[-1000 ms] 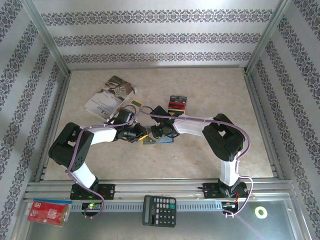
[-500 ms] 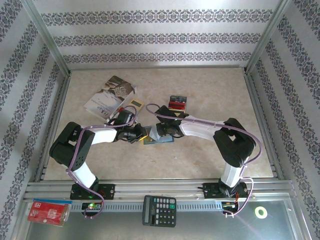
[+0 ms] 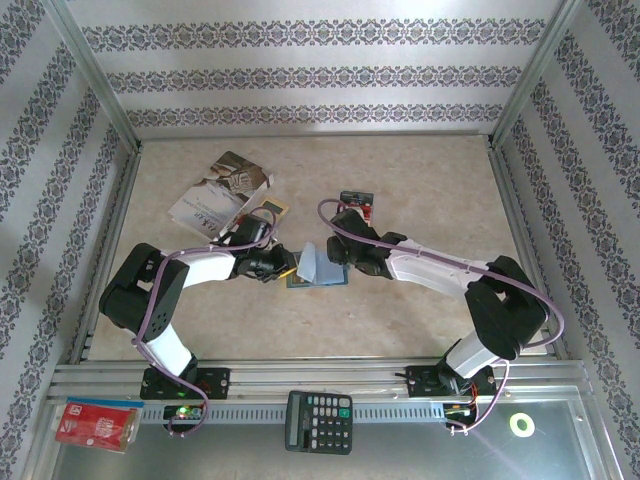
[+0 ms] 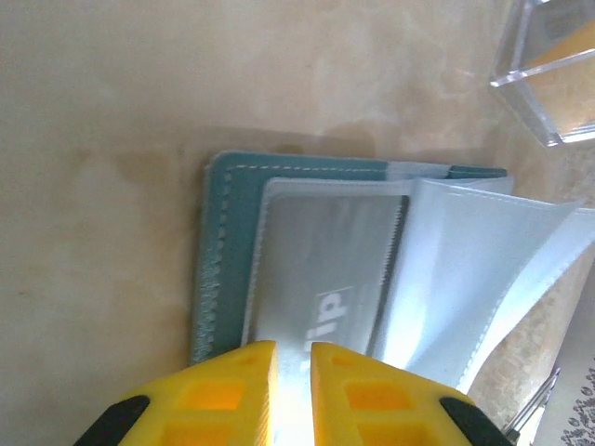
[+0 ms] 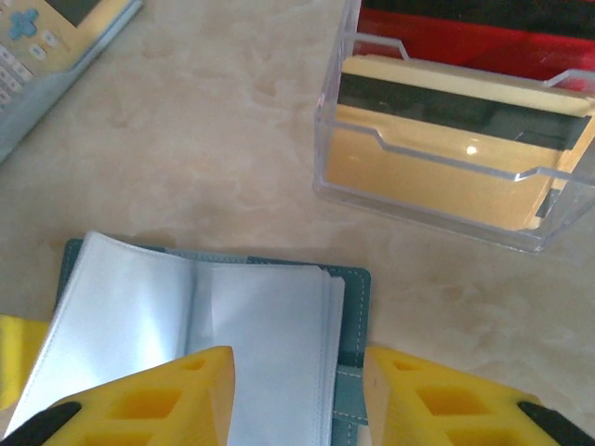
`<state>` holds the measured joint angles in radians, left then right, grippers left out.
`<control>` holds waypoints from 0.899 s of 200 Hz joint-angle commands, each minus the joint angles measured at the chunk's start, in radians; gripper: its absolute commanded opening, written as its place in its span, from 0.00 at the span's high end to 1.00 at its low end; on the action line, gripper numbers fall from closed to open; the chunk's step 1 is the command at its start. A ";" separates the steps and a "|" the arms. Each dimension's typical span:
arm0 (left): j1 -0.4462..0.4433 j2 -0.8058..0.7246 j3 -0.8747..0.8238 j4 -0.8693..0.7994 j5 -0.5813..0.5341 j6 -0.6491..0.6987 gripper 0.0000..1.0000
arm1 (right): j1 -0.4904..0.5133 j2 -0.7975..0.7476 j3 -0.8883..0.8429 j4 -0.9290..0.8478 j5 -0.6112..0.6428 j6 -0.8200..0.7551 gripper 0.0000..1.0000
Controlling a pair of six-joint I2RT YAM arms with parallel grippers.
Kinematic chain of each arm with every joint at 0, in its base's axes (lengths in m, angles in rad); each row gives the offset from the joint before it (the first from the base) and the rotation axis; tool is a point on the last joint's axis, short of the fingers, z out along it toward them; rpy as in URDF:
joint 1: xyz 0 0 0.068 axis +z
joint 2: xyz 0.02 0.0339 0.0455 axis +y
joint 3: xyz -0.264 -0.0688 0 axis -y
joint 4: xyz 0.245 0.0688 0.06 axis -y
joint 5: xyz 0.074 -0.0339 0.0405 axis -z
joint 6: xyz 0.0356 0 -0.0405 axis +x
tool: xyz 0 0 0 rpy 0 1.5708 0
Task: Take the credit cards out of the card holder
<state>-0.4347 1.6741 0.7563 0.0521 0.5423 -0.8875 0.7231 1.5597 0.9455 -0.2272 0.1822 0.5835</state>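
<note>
Top external view: the card holder (image 3: 318,268), a small blue wallet, lies open near the middle of the table (image 3: 420,170), between the two grippers, one pale plastic page curling upward.

The left gripper (image 3: 284,268) meets its left edge. In the left wrist view its yellow fingers (image 4: 232,390) are almost pressed together, and the edge of a clear sleeve runs into the thin gap, so it looks like a pinch holding the wallet down. The right gripper (image 5: 297,381) has its jaws spread, one finger on either side of the right-hand pages, gripping nothing.

Just beyond the wallet stands a clear stand (image 5: 321,149) holding credit cards (image 5: 437,158), a gold-tan one in front of a red one. A pale calculator (image 5: 46,46) lies further left.

Risks, as I judge them: the right fingers could close on the floppy sleeve rather than a card and lift the whole wallet; the left pinch could slip off the thin edge; a wide swing could knock the nearby stand.

The left wrist view reveals a grey card (image 4: 325,279) inside a sleeve, waiting to come out. From the right wrist view those pages look blank, but that view shows the cards in the stand.
</note>
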 commanded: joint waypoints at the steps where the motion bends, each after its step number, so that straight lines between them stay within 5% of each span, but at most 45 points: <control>1: -0.040 -0.015 0.022 -0.015 -0.002 0.020 0.82 | -0.022 -0.022 -0.030 0.042 -0.021 0.039 0.58; 31: -0.077 -0.001 0.053 0.007 0.003 0.007 0.80 | -0.042 -0.068 -0.071 0.110 -0.072 0.045 0.57; 51: -0.106 0.028 0.095 0.018 0.001 0.003 0.79 | -0.060 -0.099 -0.077 0.101 -0.079 0.039 0.48; 117: -0.151 0.158 0.221 -0.029 -0.035 0.020 0.77 | -0.111 -0.158 -0.124 0.154 -0.165 0.045 0.48; 180: -0.102 -0.013 0.228 -0.172 -0.136 0.072 0.72 | -0.112 -0.099 -0.091 0.169 -0.265 0.026 0.48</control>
<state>-0.5690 1.7744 0.9806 -0.0402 0.4793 -0.8597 0.6170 1.4235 0.8368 -0.0887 0.0006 0.6224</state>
